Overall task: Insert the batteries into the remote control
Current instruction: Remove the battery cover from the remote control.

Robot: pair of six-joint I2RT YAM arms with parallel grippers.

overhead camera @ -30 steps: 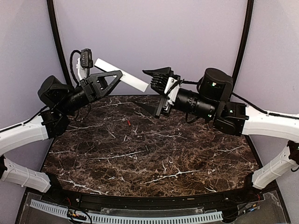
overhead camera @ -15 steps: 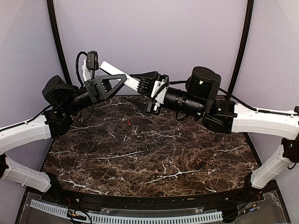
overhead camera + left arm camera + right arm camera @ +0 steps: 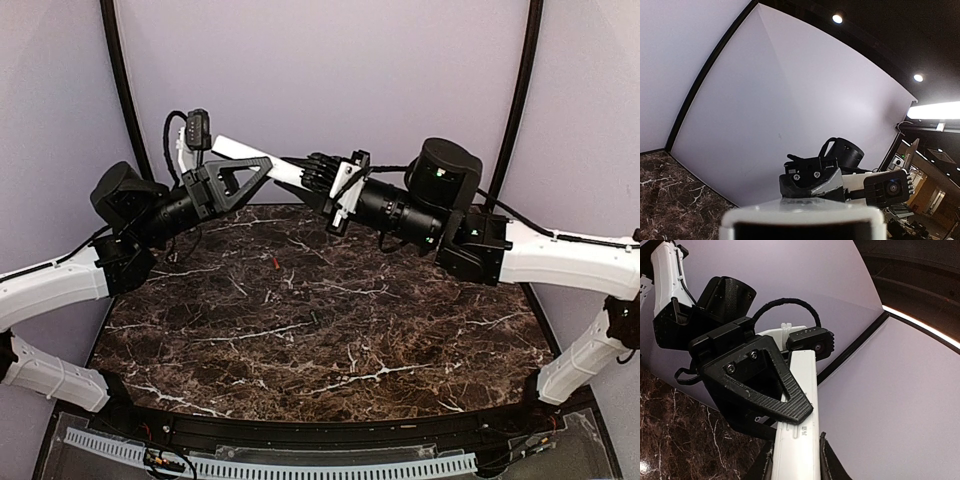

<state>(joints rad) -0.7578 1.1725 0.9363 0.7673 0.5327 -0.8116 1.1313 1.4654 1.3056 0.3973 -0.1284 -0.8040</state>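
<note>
The remote control [image 3: 285, 170], a long white bar, is held in the air above the table's far edge. My left gripper [image 3: 255, 166] is shut on it near its middle. One ribbed black finger [image 3: 771, 390] of that gripper lies across the bar in the right wrist view. My right gripper [image 3: 316, 174] is shut on the bar's right end, and its two fingers press both sides of the remote control [image 3: 800, 415]. In the left wrist view the remote control [image 3: 802, 220] fills the bottom edge. One red-orange battery [image 3: 275, 262] lies on the table below.
The dark marble table [image 3: 330, 330] spreads below both raised arms. A lilac backdrop with black poles [image 3: 125, 90] stands behind. A white slotted strip [image 3: 300, 466] runs along the near edge by the arm bases.
My right gripper has moved left onto the remote's free end and closed on it. The left arm shifted slightly right with the remote, then held still.
</note>
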